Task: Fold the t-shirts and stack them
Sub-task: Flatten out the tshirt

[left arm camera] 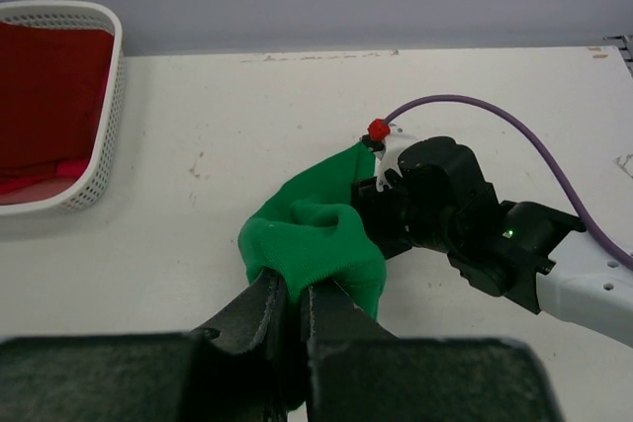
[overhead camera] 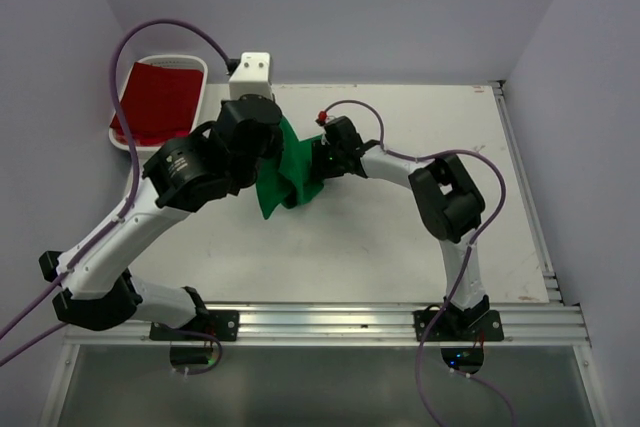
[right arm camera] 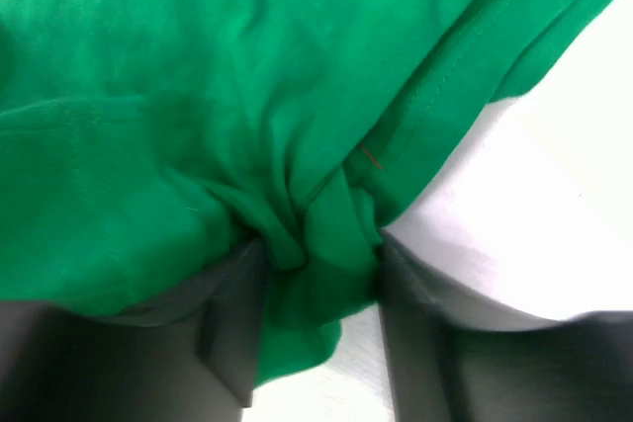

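Green t-shirt bunched; left claw pinches one end, right claw grips other.

Nothing legible noted. No text, brand, number or sign reads on the green t-shirt, red t-shirt, basket or bench.

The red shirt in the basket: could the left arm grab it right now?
Probably not yet: the left gripper is shut on the green shirt, which the right gripper pinches too. The basket is open-topped on that arm's side, so the red shirt looks reachable once it lets go.
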You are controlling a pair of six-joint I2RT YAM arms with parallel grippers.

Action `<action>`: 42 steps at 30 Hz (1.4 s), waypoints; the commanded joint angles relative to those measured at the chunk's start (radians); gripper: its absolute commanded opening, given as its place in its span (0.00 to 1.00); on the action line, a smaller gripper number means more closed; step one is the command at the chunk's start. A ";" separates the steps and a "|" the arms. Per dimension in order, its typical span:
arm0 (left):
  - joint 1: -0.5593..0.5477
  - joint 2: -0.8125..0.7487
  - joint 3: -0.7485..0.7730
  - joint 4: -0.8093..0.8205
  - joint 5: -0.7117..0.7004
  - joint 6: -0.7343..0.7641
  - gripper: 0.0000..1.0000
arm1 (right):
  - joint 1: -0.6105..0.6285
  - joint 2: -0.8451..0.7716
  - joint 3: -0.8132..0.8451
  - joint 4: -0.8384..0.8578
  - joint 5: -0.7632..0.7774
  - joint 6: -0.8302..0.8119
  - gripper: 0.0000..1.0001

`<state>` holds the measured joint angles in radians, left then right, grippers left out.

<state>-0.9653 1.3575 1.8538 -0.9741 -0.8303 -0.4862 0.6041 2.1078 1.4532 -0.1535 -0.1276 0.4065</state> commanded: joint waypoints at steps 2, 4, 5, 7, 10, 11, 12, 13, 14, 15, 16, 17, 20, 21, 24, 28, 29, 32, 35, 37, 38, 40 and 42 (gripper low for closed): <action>-0.007 -0.044 -0.025 0.032 -0.042 -0.028 0.00 | 0.005 -0.018 -0.042 0.022 -0.009 0.017 0.21; -0.007 -0.050 -0.041 0.034 -0.059 -0.031 0.00 | 0.005 -0.051 -0.053 -0.004 0.023 0.011 0.00; -0.006 -0.060 -0.063 0.034 -0.081 -0.040 0.00 | 0.005 -0.064 -0.054 -0.017 0.037 0.008 0.00; -0.006 -0.083 -0.100 0.038 -0.107 -0.067 0.00 | 0.005 -0.127 -0.074 -0.052 0.092 -0.009 0.00; 0.011 -0.138 -0.227 0.049 -0.167 -0.141 0.00 | 0.005 -0.240 -0.111 -0.102 0.181 -0.034 0.00; 0.022 -0.153 -0.311 0.058 -0.168 -0.166 0.00 | 0.005 -0.268 -0.120 -0.118 0.210 -0.038 0.00; 0.034 -0.168 -0.353 0.058 -0.168 -0.195 0.00 | 0.006 -0.294 -0.132 -0.154 0.233 -0.050 0.00; 0.068 -0.202 -0.398 0.063 -0.159 -0.248 0.00 | 0.005 -0.348 -0.139 -0.175 0.281 -0.055 0.00; 0.089 -0.219 -0.485 0.078 -0.155 -0.270 0.00 | 0.005 -0.370 -0.143 -0.194 0.307 -0.060 0.00; 0.109 -0.233 -0.526 0.081 -0.155 -0.299 0.00 | 0.006 -0.397 -0.152 -0.234 0.324 -0.067 0.00; 0.126 -0.265 -0.566 0.087 -0.165 -0.342 0.00 | 0.006 -0.420 -0.160 -0.253 0.368 -0.067 0.00; 0.151 -0.276 -0.634 0.090 -0.177 -0.368 0.00 | 0.006 -0.466 -0.174 -0.267 0.390 -0.069 0.00; 0.169 -0.302 -0.712 0.043 -0.237 -0.486 0.00 | 0.006 -0.537 -0.191 -0.345 0.446 -0.064 0.00; 0.172 -0.304 -0.723 0.020 -0.253 -0.527 0.00 | 0.005 -0.551 -0.195 -0.384 0.454 -0.057 0.00; 0.180 -0.299 -0.765 -0.040 -0.282 -0.646 0.00 | 0.005 -0.604 -0.221 -0.449 0.477 -0.037 0.00; 0.191 -0.281 -0.855 -0.038 -0.198 -0.683 0.01 | 0.005 -0.654 -0.257 -0.524 0.493 -0.015 0.00; 0.191 -0.278 -0.876 0.032 -0.170 -0.646 0.05 | 0.006 -0.664 -0.278 -0.538 0.488 -0.011 0.00; 0.191 -0.259 -0.967 0.240 -0.012 -0.471 0.17 | 0.006 -0.693 -0.309 -0.544 0.480 -0.003 0.00; 0.191 -0.235 -1.053 0.500 0.195 -0.277 0.45 | 0.005 -0.690 -0.336 -0.534 0.487 0.000 0.00; 0.189 -0.199 -1.088 0.618 0.338 -0.153 0.69 | 0.006 -0.669 -0.340 -0.528 0.476 0.003 0.00; 0.188 -0.183 -1.090 0.699 0.371 -0.122 0.73 | 0.006 -0.661 -0.341 -0.526 0.470 0.005 0.00; 0.166 -0.123 -1.059 0.757 0.445 -0.027 0.81 | 0.005 -0.640 -0.346 -0.509 0.453 0.009 0.00; 0.126 -0.078 -1.024 0.781 0.456 0.035 0.83 | 0.005 -0.629 -0.350 -0.492 0.439 0.017 0.00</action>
<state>-0.7956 1.2396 0.7746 -0.4236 -0.5171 -0.6514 0.6098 1.4605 1.1076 -0.6735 0.3229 0.4019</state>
